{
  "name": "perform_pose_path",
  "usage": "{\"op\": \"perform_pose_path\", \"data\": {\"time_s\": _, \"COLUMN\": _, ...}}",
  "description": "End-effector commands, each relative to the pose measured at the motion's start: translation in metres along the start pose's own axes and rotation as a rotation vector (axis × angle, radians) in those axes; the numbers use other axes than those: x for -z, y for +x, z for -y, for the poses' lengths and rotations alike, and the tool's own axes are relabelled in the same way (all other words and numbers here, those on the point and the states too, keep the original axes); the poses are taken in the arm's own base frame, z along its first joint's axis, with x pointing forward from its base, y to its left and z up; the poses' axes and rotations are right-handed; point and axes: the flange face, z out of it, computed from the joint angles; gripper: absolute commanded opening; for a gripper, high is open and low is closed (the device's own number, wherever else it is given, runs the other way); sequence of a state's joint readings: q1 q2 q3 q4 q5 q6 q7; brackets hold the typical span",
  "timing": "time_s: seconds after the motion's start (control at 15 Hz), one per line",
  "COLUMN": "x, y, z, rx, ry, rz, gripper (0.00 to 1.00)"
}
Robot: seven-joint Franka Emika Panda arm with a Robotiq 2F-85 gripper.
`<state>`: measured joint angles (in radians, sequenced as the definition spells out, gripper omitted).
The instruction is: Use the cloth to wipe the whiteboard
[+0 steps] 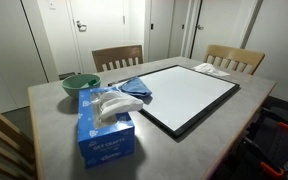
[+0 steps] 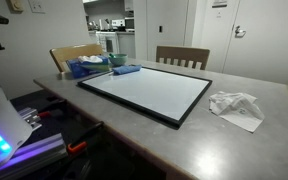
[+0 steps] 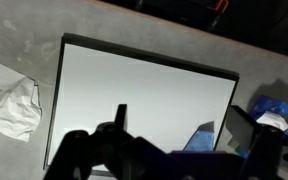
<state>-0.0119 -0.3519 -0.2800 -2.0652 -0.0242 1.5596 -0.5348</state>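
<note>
The whiteboard (image 1: 189, 92) (image 2: 149, 90) (image 3: 144, 95) lies flat on the grey table, glossy white with a thin black frame. The blue cloth (image 1: 134, 90) (image 2: 125, 70) lies bunched at one corner of the board, partly on its frame. In the wrist view my gripper (image 3: 181, 108) hangs above the board, open wide with nothing between its fingers. A point of the cloth (image 3: 202, 138) shows between them, nearer the right finger. The gripper does not show in either exterior view.
A blue tissue box (image 1: 106, 128) (image 2: 84, 68) (image 3: 274, 112) and a green bowl (image 1: 80, 85) stand beside the cloth. Crumpled white paper (image 2: 236, 106) (image 3: 9, 95) lies past the board's opposite end. Two wooden chairs (image 1: 117, 57) (image 1: 234, 58) line the table's far side.
</note>
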Motion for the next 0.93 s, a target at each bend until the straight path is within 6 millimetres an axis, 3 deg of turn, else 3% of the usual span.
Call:
{"op": "perform_pose_path", "data": {"time_s": 0.0, "x": -0.006, "y": 0.027, "z": -0.015, "rx": 0.139, "ry": -0.009, "rz": 0.022, "gripper": 1.00}}
{"op": "perform_pose_path", "data": {"time_s": 0.4, "x": -0.014, "y": 0.077, "z": -0.027, "rx": 0.396, "ry": -0.028, "rz": 0.079, "gripper": 1.00}}
{"op": "perform_pose_path", "data": {"time_s": 0.87, "x": -0.033, "y": 0.120, "z": -0.033, "rx": 0.642, "ry": 0.010, "rz": 0.110, "gripper": 1.00}}
